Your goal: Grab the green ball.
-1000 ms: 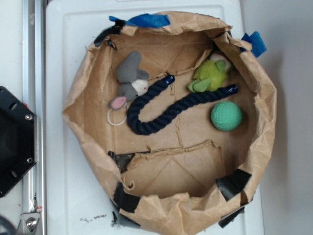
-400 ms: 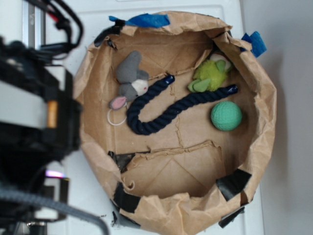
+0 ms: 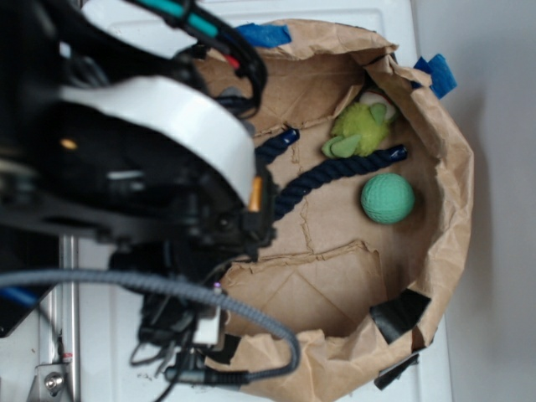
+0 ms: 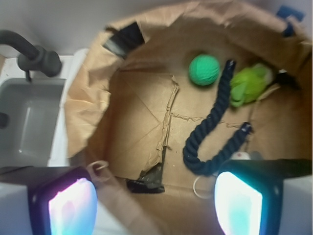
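The arm (image 3: 142, 176) now fills the frame's left, hiding the grey plush. The jaws are spread apart, holding nothing. The green ball (image 3: 387, 198) sits at right in the paper bag (image 3: 452, 151), beside the rope (image 3: 335, 172).

The round teal-green rubbery ball (image 3: 387, 198) (image 4: 204, 69) has a matt, finely dimpled surface. The fuzzy lime-green plush toy (image 3: 358, 128) (image 4: 249, 84) is shaggy cloth. The dark navy twisted rope (image 4: 213, 132) (image 3: 335, 174) is coarse braided fibre with glossier caps at the ends. The crumpled brown paper basin (image 3: 448, 234) (image 4: 137, 122) is matt, creased and torn, patched with glossy black tape (image 3: 399, 314) and blue tape (image 3: 435, 74). The white tabletop (image 3: 109, 335) looks smooth and hard. The robot arm's white and black housing (image 3: 159, 142) appears smooth, slightly shiny plastic.
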### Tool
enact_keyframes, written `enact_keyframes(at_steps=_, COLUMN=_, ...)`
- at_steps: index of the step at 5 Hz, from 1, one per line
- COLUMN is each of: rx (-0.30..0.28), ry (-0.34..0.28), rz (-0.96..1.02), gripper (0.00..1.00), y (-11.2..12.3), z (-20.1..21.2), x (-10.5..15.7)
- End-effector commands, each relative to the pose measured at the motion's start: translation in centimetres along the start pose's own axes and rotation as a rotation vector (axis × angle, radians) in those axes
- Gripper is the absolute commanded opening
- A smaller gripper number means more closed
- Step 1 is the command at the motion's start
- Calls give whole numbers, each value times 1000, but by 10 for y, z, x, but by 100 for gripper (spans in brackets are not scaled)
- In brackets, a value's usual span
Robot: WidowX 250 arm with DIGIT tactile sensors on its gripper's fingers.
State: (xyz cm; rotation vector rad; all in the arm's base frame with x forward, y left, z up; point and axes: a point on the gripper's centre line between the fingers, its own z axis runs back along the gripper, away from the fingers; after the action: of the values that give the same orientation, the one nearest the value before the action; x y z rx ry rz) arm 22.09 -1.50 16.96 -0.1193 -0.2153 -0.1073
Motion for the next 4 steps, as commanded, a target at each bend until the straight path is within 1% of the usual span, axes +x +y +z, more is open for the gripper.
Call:
enact_keyframes(at_steps=1, rx=-17, ry=5, rz=105, gripper=100, y=33, z=-24, x=21)
enact_keyframes(at_steps=2, rx=-31, ry=12, rz=123, gripper=100, y=42, z=-37, x=35)
enact_keyframes(at_steps=3, rx=-8, ry=9, rz=136, gripper=100, y=42, z=-52, x=46)
enact_keyframes(at_steps=4, rx=10, ry=12, rz=131, gripper=100, y=32, z=-46, x=45)
